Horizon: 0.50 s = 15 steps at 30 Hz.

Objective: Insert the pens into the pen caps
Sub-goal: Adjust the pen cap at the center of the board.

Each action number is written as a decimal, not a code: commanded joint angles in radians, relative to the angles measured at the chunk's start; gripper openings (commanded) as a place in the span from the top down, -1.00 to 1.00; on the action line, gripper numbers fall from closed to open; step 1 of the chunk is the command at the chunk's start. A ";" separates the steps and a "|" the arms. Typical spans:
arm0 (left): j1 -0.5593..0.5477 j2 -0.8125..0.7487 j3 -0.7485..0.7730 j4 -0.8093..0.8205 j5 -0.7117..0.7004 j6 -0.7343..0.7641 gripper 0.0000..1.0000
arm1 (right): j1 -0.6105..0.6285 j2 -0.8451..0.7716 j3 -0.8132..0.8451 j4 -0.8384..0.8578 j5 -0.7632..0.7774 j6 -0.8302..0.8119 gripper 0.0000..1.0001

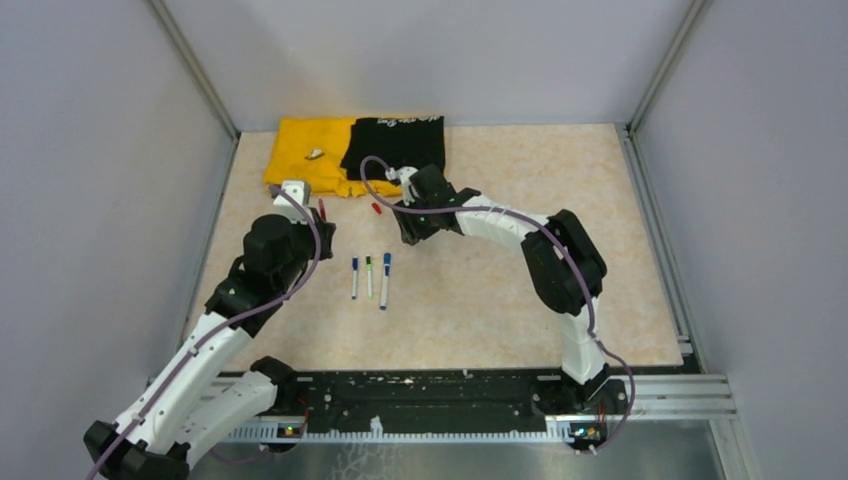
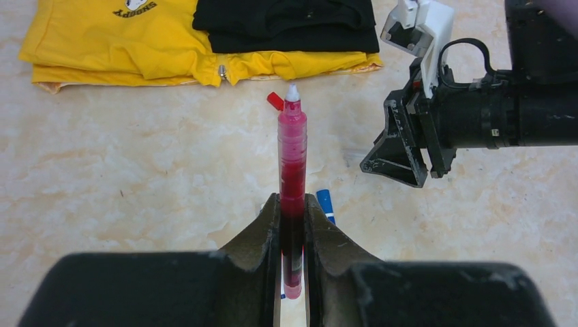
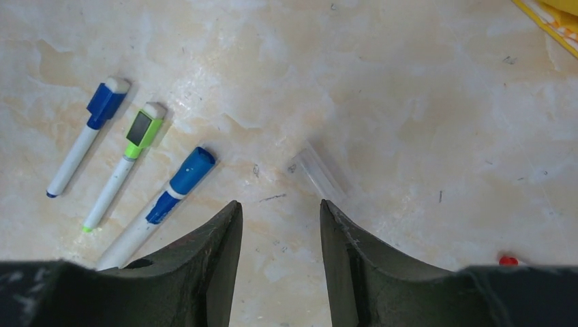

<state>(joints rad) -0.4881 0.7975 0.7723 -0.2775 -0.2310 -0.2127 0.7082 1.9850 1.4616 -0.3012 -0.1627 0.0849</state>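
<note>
The left gripper (image 2: 292,204) is clamped on the red pen (image 2: 292,157), holding it above the table with its white nib pointing away and uncapped. Its likely mate, the red cap (image 2: 275,101), lies loose on the table just beyond the nib, near the folded yellow garment (image 2: 102,48). The right gripper (image 3: 279,204) hangs with jaws apart and nothing between them, over a clear tube (image 3: 320,174) whose purpose cannot be told. Three pens (image 3: 116,178) lie side by side nearby, each seemingly wearing a cap already — so three look done. Only the red pen is left: the cap must be picked up, then the two joined.
</note>
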 commanded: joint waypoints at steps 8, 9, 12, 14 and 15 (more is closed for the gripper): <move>0.004 -0.031 -0.016 -0.018 -0.042 -0.019 1.00 | -0.006 0.121 0.170 -0.099 -0.022 -0.172 0.09; 0.004 -0.029 -0.016 -0.016 -0.039 -0.019 1.00 | -0.006 0.130 0.183 -0.106 -0.019 -0.182 0.10; 0.005 -0.022 -0.010 -0.015 -0.037 -0.018 1.00 | -0.006 0.152 0.208 -0.127 -0.011 -0.202 0.10; 0.004 -0.020 -0.008 -0.015 -0.036 -0.016 1.00 | -0.006 0.162 0.218 -0.139 -0.005 -0.214 0.10; 0.004 -0.020 -0.008 -0.015 -0.036 -0.016 1.00 | -0.006 0.166 0.222 -0.142 -0.001 -0.217 0.11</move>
<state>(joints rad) -0.4881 0.7780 0.7666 -0.2928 -0.2611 -0.2237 0.7082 2.1365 1.6207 -0.4232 -0.1684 -0.0845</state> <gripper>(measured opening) 0.176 0.451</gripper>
